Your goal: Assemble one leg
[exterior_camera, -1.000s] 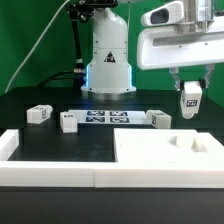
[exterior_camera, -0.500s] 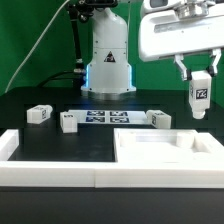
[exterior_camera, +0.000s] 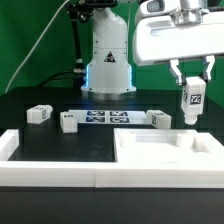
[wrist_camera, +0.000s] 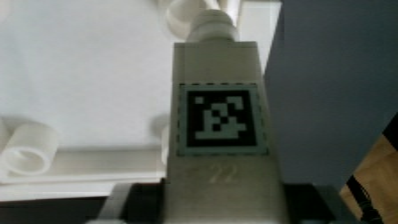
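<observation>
My gripper [exterior_camera: 190, 82] is shut on a white leg [exterior_camera: 192, 103] with a black-and-white tag on its face. I hold it upright in the air above the far right corner of the large white square panel [exterior_camera: 160, 152]. In the wrist view the leg [wrist_camera: 217, 110] fills the middle, its far end over the panel [wrist_camera: 80, 75], and a raised white socket [wrist_camera: 31, 147] on the panel shows to one side. Three more tagged legs lie on the black table: one [exterior_camera: 39, 114] at the exterior view's left, one [exterior_camera: 68, 122] beside it, and one [exterior_camera: 160, 120] near the panel.
The marker board [exterior_camera: 108, 118] lies flat on the table between the loose legs. The robot's white base [exterior_camera: 108, 60] stands behind it. A white raised border [exterior_camera: 50, 172] runs along the table's front and left edge.
The gripper has tilted the held leg upright and lifted it, then shifted it slightly toward the exterior view's left and a little lower over the panel's corner.
</observation>
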